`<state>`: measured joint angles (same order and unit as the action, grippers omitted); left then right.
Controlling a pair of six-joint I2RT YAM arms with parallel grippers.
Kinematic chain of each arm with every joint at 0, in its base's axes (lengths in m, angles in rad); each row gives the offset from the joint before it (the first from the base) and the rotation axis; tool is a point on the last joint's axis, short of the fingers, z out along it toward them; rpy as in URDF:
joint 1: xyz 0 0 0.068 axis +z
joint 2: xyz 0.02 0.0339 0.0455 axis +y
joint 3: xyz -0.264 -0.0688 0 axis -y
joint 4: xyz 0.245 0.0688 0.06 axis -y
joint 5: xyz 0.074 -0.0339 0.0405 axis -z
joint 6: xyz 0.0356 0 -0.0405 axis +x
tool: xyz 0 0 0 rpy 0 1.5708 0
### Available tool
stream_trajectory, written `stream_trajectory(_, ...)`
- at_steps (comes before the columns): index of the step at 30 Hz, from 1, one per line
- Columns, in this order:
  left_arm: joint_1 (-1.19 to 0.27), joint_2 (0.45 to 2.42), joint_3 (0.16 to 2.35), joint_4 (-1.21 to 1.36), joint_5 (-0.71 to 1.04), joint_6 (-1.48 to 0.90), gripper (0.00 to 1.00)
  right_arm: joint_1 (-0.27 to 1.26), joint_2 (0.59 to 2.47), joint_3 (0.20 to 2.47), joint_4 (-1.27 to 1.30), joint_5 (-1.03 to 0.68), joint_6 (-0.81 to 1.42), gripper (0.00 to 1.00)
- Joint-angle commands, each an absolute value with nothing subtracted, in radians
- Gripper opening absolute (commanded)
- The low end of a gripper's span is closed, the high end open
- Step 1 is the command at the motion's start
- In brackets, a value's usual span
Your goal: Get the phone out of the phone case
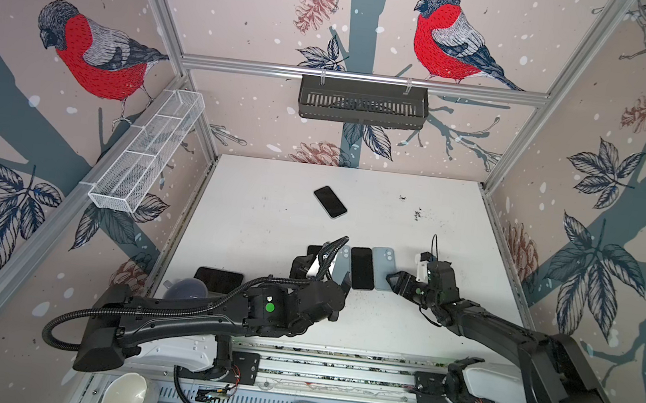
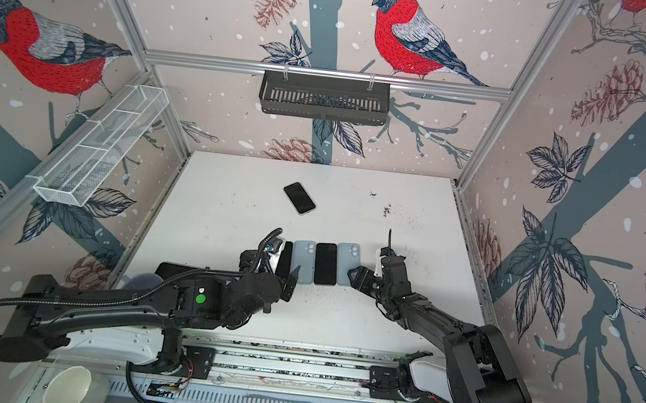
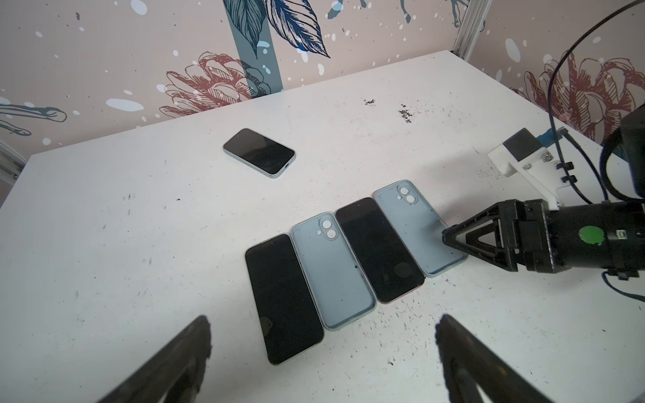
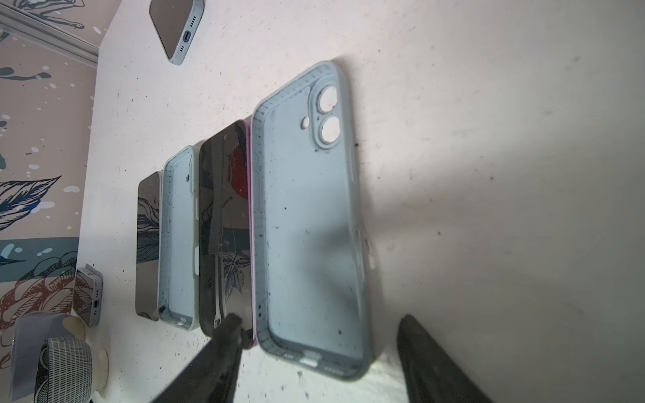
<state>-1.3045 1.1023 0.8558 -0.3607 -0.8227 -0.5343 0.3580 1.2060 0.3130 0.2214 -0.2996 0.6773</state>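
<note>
See phone (image 4: 223,209) lying bare, screen up, on the bench (image 3: 139,244), just beside an empty case (image 4: 307,223) (blue, inside up). See right gripper (image 4: 319,322) spread wide astride that case's end, gripping nothing; left gripper (image 3: 324,319) likewise wide, empty, hovering nearby.
</note>
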Motion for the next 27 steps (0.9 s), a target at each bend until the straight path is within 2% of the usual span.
stream_trajectory(1,-1.299,1.087,0.866,-0.402,-0.851,-0.576,0.99,0.359,1.123,0.308,0.136,-0.277,0.643,0.82)
stream_trajectory(6,-1.266,1.029,0.849,-0.403,-0.806,-0.586,0.99,0.359,0.910,0.317,0.040,-0.227,0.606,0.91)
stream_trajectory(16,-1.040,0.803,0.820,-0.550,-0.640,-0.622,0.99,0.364,0.581,0.405,-0.133,-0.209,0.556,0.99)
stream_trajectory(21,-0.970,0.709,0.798,-0.613,-0.636,-0.633,0.99,0.365,0.452,0.410,-0.117,-0.233,0.560,1.00)
stream_trajectory(27,-0.956,0.661,0.782,-0.652,-0.664,-0.650,0.99,0.364,0.371,0.466,-0.191,-0.168,0.524,1.00)
